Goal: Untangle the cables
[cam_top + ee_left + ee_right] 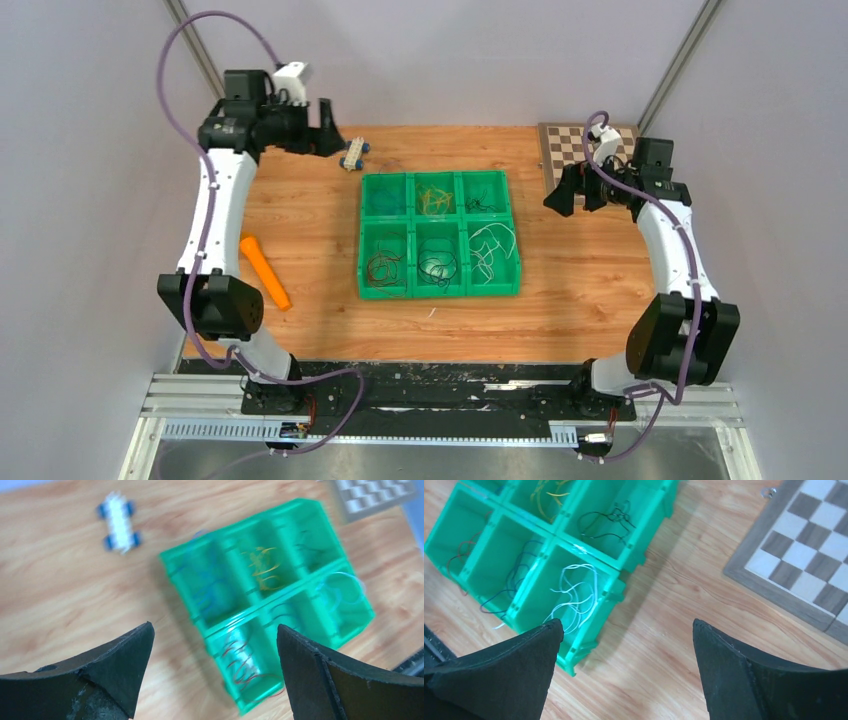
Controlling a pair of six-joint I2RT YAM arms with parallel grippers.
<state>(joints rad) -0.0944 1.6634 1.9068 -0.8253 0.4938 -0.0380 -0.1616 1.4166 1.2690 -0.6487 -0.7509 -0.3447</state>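
Judging from the wooden table [300, 200] downward, looks nearly finished. Sitting at its centre, a green six-compartment tray [440, 292] holding the cables, apparently one colour per compartment.

Hanging over the far left corner, well apart from the tray, left gripper [215, 627] with jaws spread wide and nothing between them. Hovering beside the chessboard [565, 145], right gripper [627, 622] likewise spread and empty. Neither touching any cable.

Off to the side and untouched: an orange carrot-shaped piece [265, 270] and a small white-and-blue toy car [353, 155].

Inside the tray, from biggest loops to faintest:
- white cable [493, 250], near right
- dark red cable [383, 266], near left
- dark cable [437, 265], near middle
- yellow cable [434, 199], far middle
- black cable [609, 520], far right
- blue cable [205, 587], far left, barely visible through blur

Possibly left to do: loosening coils within single compartments, too fine to judge. Also a pale scrap [499, 626] just outside the near wall, too small to identify.
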